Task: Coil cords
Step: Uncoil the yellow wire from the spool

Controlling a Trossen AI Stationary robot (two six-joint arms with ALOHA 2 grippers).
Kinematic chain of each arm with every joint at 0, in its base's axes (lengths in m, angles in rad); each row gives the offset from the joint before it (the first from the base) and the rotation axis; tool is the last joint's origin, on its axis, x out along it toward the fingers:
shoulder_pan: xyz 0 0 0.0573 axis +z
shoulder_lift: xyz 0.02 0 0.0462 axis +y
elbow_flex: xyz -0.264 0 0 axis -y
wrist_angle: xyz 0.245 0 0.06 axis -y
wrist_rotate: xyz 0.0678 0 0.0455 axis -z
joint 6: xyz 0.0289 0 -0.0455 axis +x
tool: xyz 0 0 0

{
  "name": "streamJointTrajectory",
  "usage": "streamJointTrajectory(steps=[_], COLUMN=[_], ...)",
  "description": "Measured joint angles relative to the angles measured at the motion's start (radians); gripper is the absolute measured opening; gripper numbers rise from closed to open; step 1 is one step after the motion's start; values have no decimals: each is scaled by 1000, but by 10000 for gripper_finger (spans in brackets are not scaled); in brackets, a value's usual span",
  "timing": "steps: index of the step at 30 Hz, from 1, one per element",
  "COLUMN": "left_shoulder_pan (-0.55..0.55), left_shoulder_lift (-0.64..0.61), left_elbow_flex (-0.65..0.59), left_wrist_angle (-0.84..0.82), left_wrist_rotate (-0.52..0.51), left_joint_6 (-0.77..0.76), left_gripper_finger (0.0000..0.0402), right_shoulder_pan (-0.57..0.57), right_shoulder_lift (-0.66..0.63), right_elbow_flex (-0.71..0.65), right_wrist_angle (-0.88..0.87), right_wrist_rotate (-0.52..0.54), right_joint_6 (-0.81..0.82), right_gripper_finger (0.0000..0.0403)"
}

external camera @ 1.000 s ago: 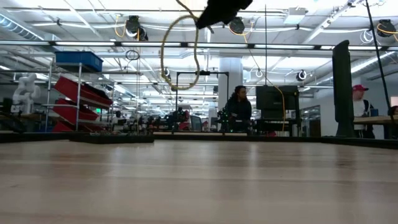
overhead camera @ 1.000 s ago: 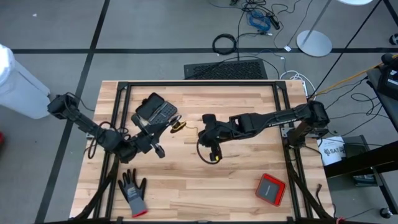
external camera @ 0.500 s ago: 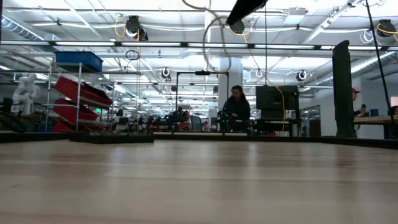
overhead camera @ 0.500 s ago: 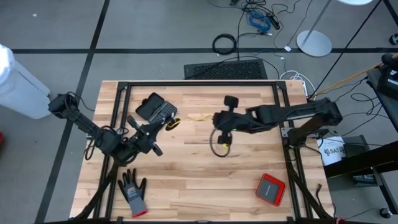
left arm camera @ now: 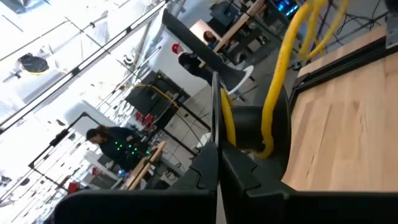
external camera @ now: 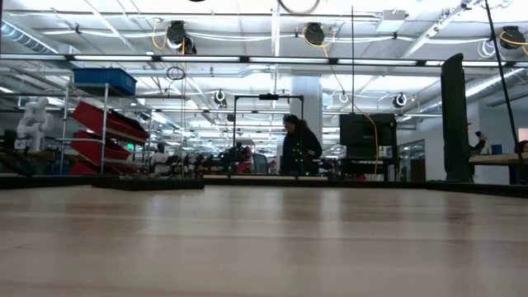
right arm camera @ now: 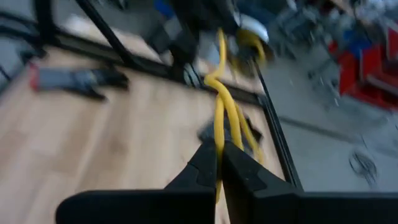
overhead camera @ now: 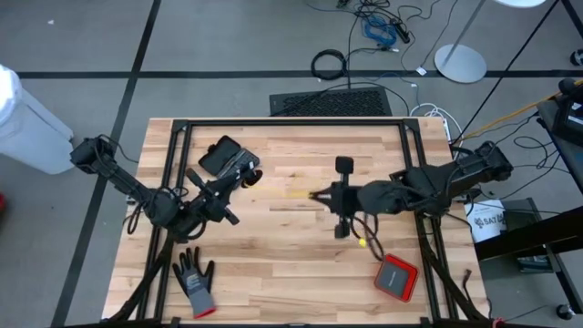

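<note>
One thin yellow cord is shared between both arms, above the middle of the worktop. Several of its strands are gathered side by side and pinched in the clenched fingers of the right gripper, which is held clear of the wood towards the worktop's right edge. This is probably so that the turns already formed are kept from springing apart. A short yellow stretch is seen running left from that gripper from above, and a curved piece of the loop is just caught at the top of the low view, so the coil is judged to be lifted well off the surface. Another stretch of the cord is seen at the tips of the left gripper, whose fingers are also closed tight and appear to be nipping the cord beside a dark rounded part. That gripper is placed nearer the worktop's left edge, just beside a black device near the far edge. Whether the cord is drawn taut between the two cannot be told. Near the front left corner a grey glove is left lying, and a red box is set near the front right corner, both well apart from the work.
</note>
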State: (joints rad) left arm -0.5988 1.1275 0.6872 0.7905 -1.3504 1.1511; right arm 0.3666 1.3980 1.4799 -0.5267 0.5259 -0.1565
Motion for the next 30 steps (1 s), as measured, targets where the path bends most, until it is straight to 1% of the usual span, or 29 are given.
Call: streamJointTrajectory(steps=[7,11,17,19,24,26,30], left_shoulder_pan=[37,56,73,74,74,74,77], left_shoulder_lift=[0,0,0,0,0,0,0], left_elbow_flex=[0,0,0,0,0,0,0], left_wrist_angle=[-74,-78,-78,-76,-64,-60,-31], left_wrist_rotate=[16,47,102,122,164,185,267], left_joint_6=[-90,-135,-176,-178,-179,-184,-227], left_gripper_finger=[2,2,2,2,2,2,2], right_shoulder_pan=[31,26,-2,-16,-50,-66,-92], right_shoulder_lift=[26,61,115,133,167,186,227], right_elbow_flex=[0,0,-1,-1,-1,-1,-1], right_wrist_angle=[136,175,211,210,209,210,221], right_wrist_rotate=[-150,-242,-346,-373,-380,-407,-428], right_joint_6=[-53,-69,-73,-72,-59,-55,-54], right_gripper_finger=[0,0,0,0,0,0,0])
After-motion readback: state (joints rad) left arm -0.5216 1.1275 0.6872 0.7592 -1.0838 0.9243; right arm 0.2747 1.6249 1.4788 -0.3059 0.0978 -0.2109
